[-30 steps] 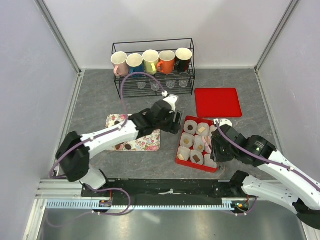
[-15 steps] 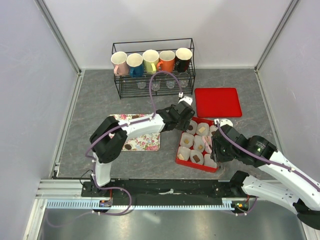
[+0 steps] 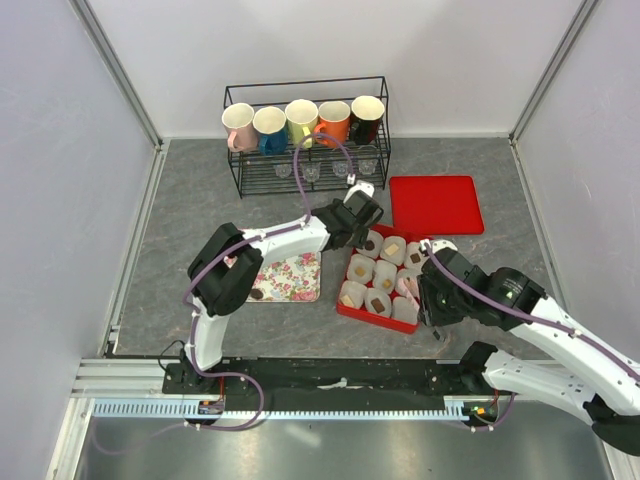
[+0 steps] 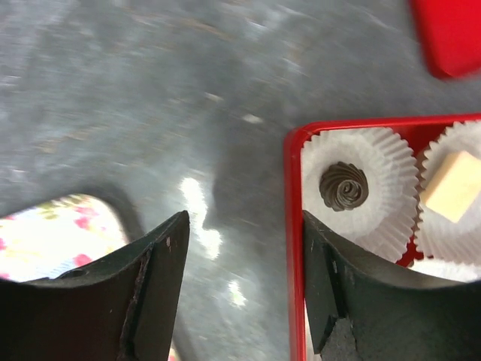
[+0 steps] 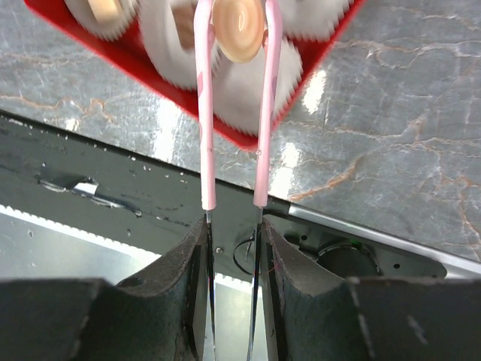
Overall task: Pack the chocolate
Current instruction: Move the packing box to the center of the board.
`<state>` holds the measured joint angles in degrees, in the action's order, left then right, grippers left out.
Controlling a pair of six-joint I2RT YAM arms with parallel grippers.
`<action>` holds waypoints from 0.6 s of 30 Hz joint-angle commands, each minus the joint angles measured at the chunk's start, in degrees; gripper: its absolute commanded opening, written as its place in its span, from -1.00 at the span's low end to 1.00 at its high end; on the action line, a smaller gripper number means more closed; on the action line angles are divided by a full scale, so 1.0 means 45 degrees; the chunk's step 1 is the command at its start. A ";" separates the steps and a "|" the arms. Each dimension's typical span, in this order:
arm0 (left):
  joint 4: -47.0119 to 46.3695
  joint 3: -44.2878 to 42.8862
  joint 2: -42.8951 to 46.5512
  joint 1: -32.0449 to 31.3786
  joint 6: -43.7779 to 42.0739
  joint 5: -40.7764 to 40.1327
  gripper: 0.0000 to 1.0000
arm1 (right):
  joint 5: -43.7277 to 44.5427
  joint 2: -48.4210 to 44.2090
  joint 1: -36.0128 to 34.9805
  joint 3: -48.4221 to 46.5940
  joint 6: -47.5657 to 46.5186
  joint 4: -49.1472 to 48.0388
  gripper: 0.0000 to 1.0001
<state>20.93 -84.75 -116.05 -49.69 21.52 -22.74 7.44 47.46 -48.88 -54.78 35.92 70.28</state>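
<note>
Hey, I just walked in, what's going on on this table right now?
Two robot arms are filling a red box lined with white paper cups. The right gripper is shut on pink-tipped tongs that pinch a round tan chocolate over a cup. The left gripper is open, jaws straddling the box's far left wall, beside a dark swirled chocolate already packed. At least one dark piece lies on the floral tray.

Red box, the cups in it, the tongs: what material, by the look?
Red box: smooth, slightly glossy rim, probably plastic, maybe coated card.
Cups: white paper, matte, finely pleated walls.
Tongs: thin glinting strips, apparently bare metal, with smooth pink sleeves on the arms, likely silicone or plastic.
</note>
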 commanded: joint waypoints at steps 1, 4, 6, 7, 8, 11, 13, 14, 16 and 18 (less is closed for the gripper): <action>-0.0061 -0.0424 -0.0071 0.0612 -0.0309 -0.0727 0.30 | -0.0657 0.0330 0.0043 -0.0072 -0.0306 -0.0247 -1.00; -0.0139 -0.0483 -0.0051 0.0769 -0.0348 -0.0669 0.30 | -0.0853 0.0565 0.0023 -0.0072 -0.0482 -0.0227 -1.00; -0.0158 -0.0502 0.0065 0.0789 -0.0387 -0.0649 0.31 | -0.0892 0.0663 0.0043 -0.0072 -0.0541 -0.0247 -1.00; -0.0139 -0.0483 0.0182 0.0789 -0.0387 -0.0630 0.32 | -0.0911 0.0818 0.0043 -0.0091 -0.0638 -0.0266 -1.00; -0.0139 -0.0464 0.0299 0.0789 -0.0387 -0.0514 0.32 | -0.0912 0.0897 0.0043 -0.0111 -0.0658 -0.0286 -1.00; -0.0372 -0.0132 0.1138 0.0789 -0.0290 -0.0279 0.36 | -0.0931 0.1190 0.0023 -0.0150 -0.0814 -0.0325 -1.00; -0.0412 0.0121 0.1626 0.0789 -0.0231 -0.0220 0.38 | -0.0951 0.1366 0.0042 -0.0111 -0.0834 -0.0267 -1.00; -0.0432 0.0200 0.2247 0.0789 -0.0231 -0.0162 0.39 | -0.0951 0.1425 0.0043 -0.0014 -0.0815 -0.0247 -1.00; -0.0432 0.0453 0.2914 0.0789 -0.0270 -0.0064 0.41 | -0.0951 0.1581 0.0062 0.0103 -0.0756 -0.0189 -1.00; -0.0432 0.0765 0.4065 0.0789 -0.0270 0.0054 0.42 | -0.0970 0.1679 0.0062 0.0299 -0.0639 -0.0111 -1.00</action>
<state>21.08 -82.50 -109.01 -46.09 21.47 -23.18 3.27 54.37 -48.88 -54.68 32.93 70.26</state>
